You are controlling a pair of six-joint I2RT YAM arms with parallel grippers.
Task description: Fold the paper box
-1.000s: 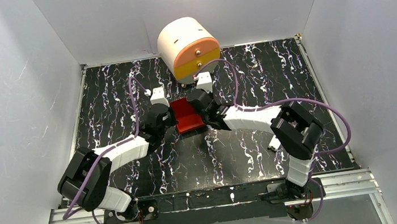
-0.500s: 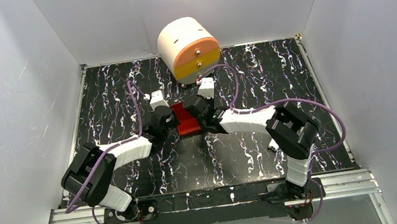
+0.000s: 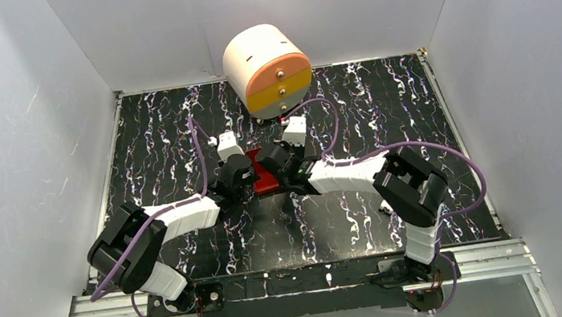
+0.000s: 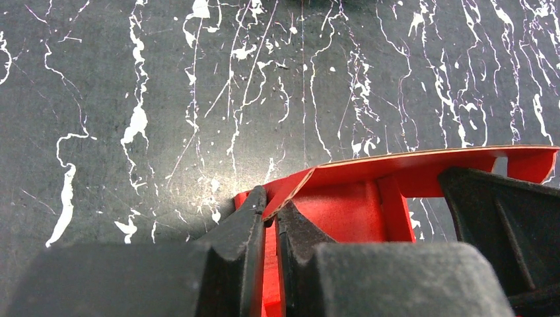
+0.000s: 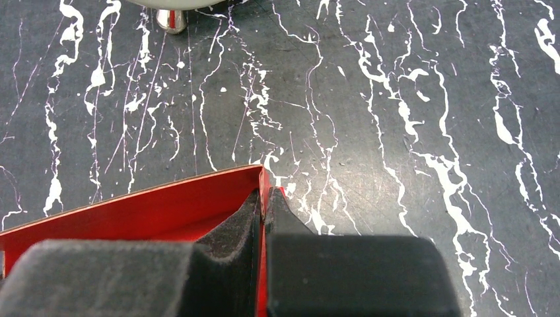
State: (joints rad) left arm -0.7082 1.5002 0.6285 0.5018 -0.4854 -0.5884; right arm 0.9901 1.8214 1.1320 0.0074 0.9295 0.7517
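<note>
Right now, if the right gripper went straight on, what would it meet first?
Probably bare table; the right gripper, shut on the box, points past the drawer unit's foot, though depth is unclear.

No text, label or number is legible anywhere.

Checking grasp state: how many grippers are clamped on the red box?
2: left gripper pinches the paper box on its left wall, right gripper on its right wall. Neither hidden.

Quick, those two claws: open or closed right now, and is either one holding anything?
The left gripper: closed, pinching an upright edge of the red paper box.
The right gripper: closed, pinching the other side of the paper box.
</note>
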